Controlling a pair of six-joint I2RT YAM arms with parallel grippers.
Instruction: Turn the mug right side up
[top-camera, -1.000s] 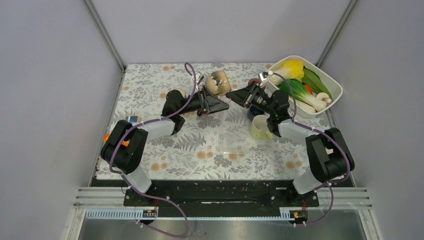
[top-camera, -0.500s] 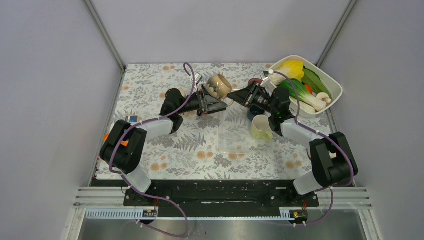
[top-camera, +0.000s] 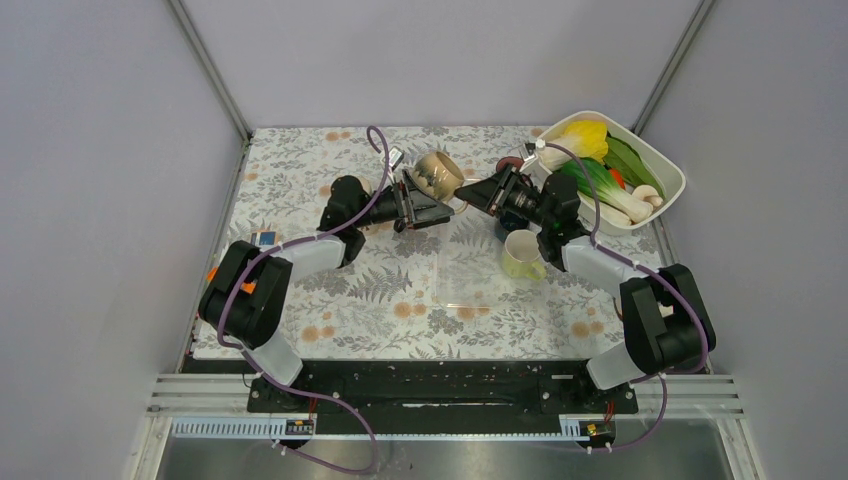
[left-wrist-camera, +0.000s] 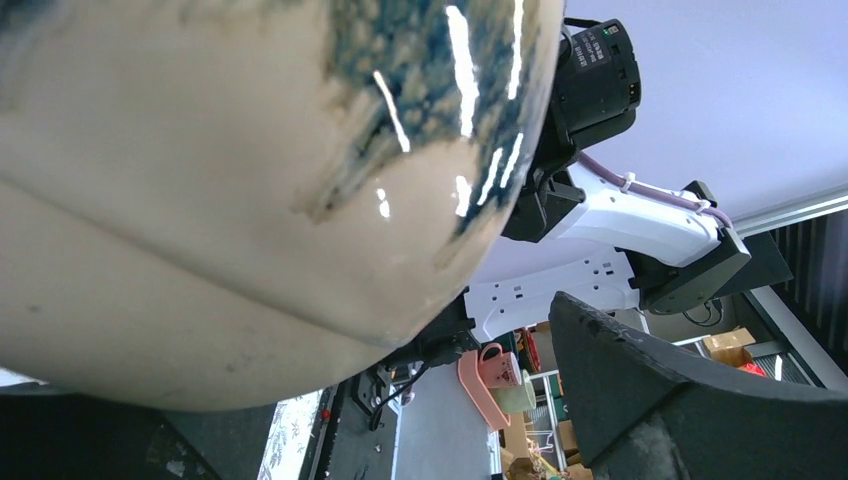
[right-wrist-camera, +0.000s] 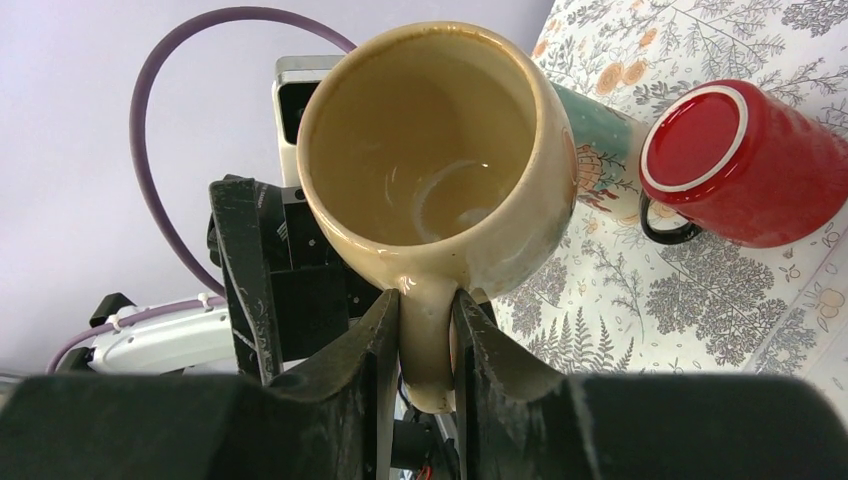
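While the mug (right-wrist-camera: 430, 150) is hanging off the table (top-camera: 300, 180) at the far centre, between the two arms, the right gripper (right-wrist-camera: 428, 330) is pinching its handle (right-wrist-camera: 428, 365), one finger on each side. The left gripper (top-camera: 422, 195) is standing spread around the body. In the left wrist view one finger (left-wrist-camera: 680, 400) is showing a clear gap to the glaze.

Key relation: the mug's long axis is lying tilted, nearer sideways than upright, with the mouth facing back along the right arm and the base pointing into the left jaws. So I'm judging that the righting turn is falling to the right wrist, with the left arm needing to clear first.

Visibility: glaze is filling the left wrist view, so I cannot tell whether the other left finger is touching. Height above the table is not readable from overhead. A red mug (right-wrist-camera: 740, 170) is standing upside down just beyond, and a teal patterned piece (right-wrist-camera: 592, 125) is being cut off behind the rim, so I'm not identifying it.
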